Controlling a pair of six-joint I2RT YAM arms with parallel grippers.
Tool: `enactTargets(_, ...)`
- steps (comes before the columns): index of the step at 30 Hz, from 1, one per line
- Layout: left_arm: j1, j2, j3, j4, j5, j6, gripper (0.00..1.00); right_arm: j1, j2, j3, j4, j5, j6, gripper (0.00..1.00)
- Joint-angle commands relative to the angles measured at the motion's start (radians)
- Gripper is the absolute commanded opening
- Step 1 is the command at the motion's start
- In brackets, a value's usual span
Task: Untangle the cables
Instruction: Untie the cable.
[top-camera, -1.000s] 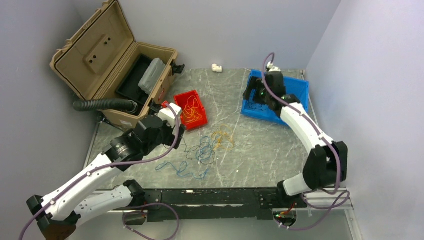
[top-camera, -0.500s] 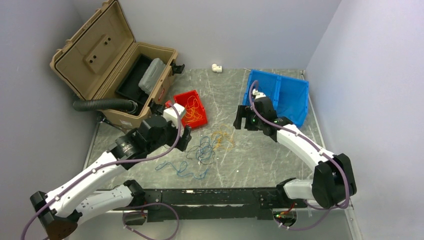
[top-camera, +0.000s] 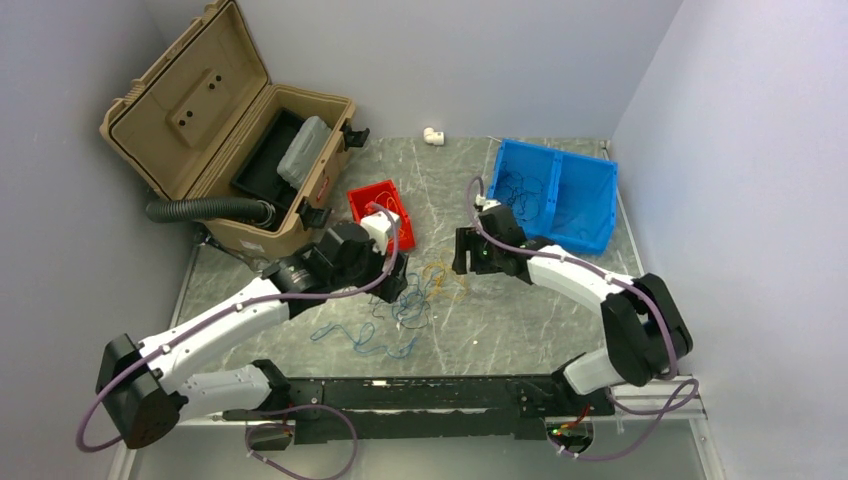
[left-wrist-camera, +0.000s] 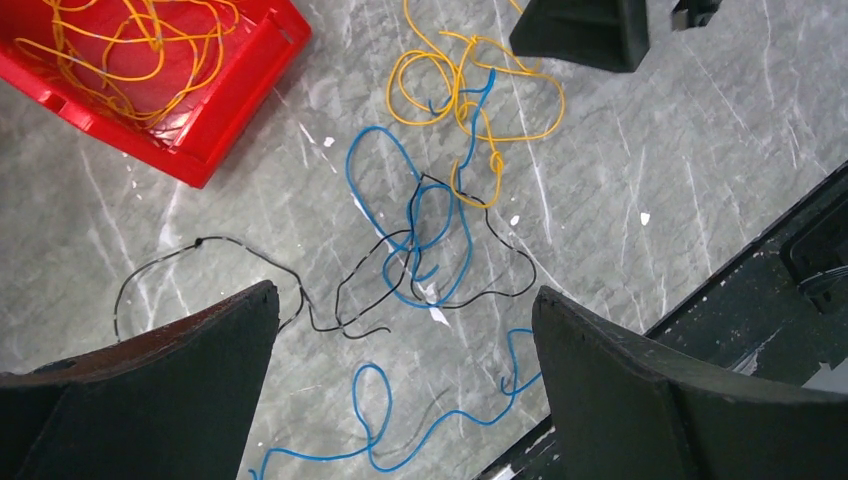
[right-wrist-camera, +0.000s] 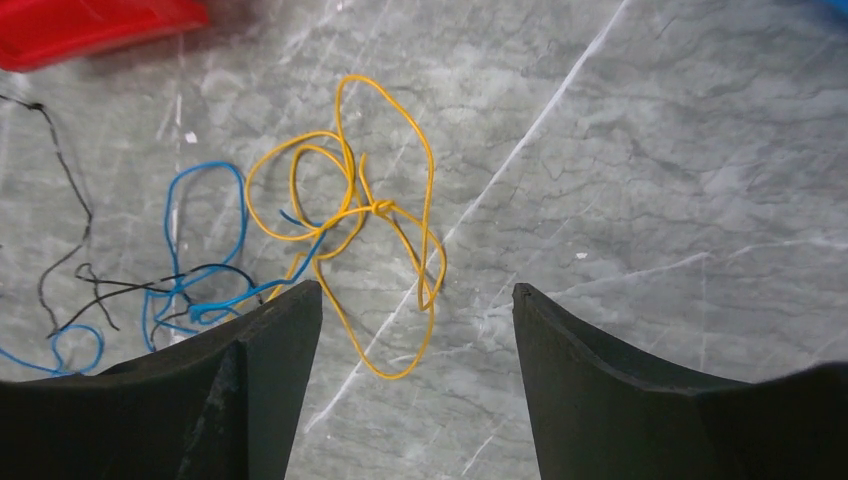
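Left end effector (left-wrist-camera: 405, 295): apart, empty, over the tangle.
Right end effector (right-wrist-camera: 415, 290): apart, empty.
Cables (left-wrist-camera: 432, 215): strewn on the counter (left-wrist-camera: 650, 150).
Handling: judged light, limp, snag-prone; best pinched at an outer yellow loop.

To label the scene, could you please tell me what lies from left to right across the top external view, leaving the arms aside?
case → red bin → yellow cables → blue bin
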Motion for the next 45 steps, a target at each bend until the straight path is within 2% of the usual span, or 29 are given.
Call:
enactTargets(1, -0.004, 0.033, 0.063, 0.058, 0.052, -0.017, 0.99, 0.031, 0.038, 0.001, 0.051, 0.044, -0.021, 0.7)
enactTargets(4, -0.004, 0.053, 0.071, 0.063, 0.064, -0.02, 0.99, 0.053, 0.072, 0.005, 0.061, 0.046, -0.044, 0.66)
enactTargets(12, -0.005, 0.047, 0.074, 0.054, 0.051, -0.018, 0.99, 0.145, 0.218, 0.097, -0.023, 0.201, -0.1, 0.62)
enactTargets(14, -0.004, 0.042, 0.071, 0.05, 0.047, -0.018, 0.99, 0.162, 0.249, 0.118, -0.033, 0.23, -0.102, 0.57)
enactTargets(15, -0.004, 0.039, 0.07, 0.048, 0.045, -0.018, 0.99, 0.17, 0.26, 0.127, -0.039, 0.246, -0.101, 0.52)
enactTargets(19, -0.004, 0.029, 0.059, 0.042, 0.039, -0.018, 0.99, 0.192, 0.264, 0.154, -0.084, 0.363, -0.079, 0.08)
enactTargets(21, -0.005, 0.022, 0.056, 0.038, 0.039, -0.018, 0.99, 0.195, 0.227, 0.152, -0.103, 0.402, -0.069, 0.0)
enactTargets(25, -0.005, 0.016, 0.056, 0.036, 0.039, -0.015, 0.99, 0.194, 0.087, 0.14, -0.131, 0.434, -0.057, 0.0)
enactTargets(32, -0.005, 0.002, 0.062, 0.046, 0.046, -0.015, 0.99, 0.194, -0.132, 0.217, -0.237, 0.451, -0.074, 0.0)
enactTargets(45, -0.006, -0.019, 0.051, 0.109, 0.113, -0.018, 0.99, 0.195, -0.366, 0.409, -0.342, 0.44, -0.122, 0.0)
